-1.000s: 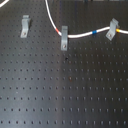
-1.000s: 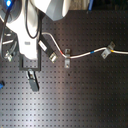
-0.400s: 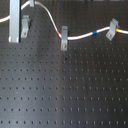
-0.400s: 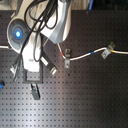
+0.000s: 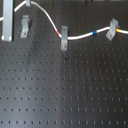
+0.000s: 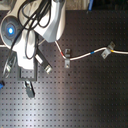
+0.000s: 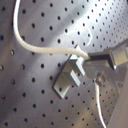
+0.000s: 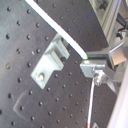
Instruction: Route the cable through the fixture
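The white cable (image 5: 50,22) runs from the first exterior view's left, past the fixture (image 5: 24,26), through a darker upright clip (image 5: 64,39) and a slanted clip (image 5: 112,30). It carries red, blue and yellow bands. My gripper (image 7: 94,59) is shut on the cable right beside the fixture (image 7: 70,76). In both wrist views the cable (image 8: 60,31) crosses the fixture's (image 8: 50,62) far end, clear of the slot. In the second exterior view the gripper (image 6: 31,82) hangs left of the fixture (image 6: 47,68).
The black perforated board (image 5: 65,95) fills the first exterior view. The arm's white body (image 6: 35,35) and its black hoses cover the second exterior view's upper left. The upright clip (image 6: 66,60) and the slanted clip (image 6: 106,51) stand to the second exterior view's right.
The arm has come down toward the fixture with the cable. A grey finger has entered the first exterior view's left edge, and the cable's left part has shifted.
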You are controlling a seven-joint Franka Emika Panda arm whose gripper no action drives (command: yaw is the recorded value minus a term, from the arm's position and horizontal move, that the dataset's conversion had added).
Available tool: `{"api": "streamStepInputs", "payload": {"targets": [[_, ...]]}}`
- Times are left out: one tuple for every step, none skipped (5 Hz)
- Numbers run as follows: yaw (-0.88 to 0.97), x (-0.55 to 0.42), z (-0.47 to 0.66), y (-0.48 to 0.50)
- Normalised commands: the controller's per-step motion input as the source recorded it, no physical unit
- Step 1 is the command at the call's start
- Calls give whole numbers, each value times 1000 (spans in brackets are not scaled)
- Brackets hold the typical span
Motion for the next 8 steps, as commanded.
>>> {"api": "streamStepInputs", "payload": {"targets": [[0,-234,384,305],[0,-226,348,264],[80,-248,153,25],[111,-287,9,11],[117,-310,199,119],[97,-259,319,164],[109,-295,318,176],[71,-155,270,352]]}}
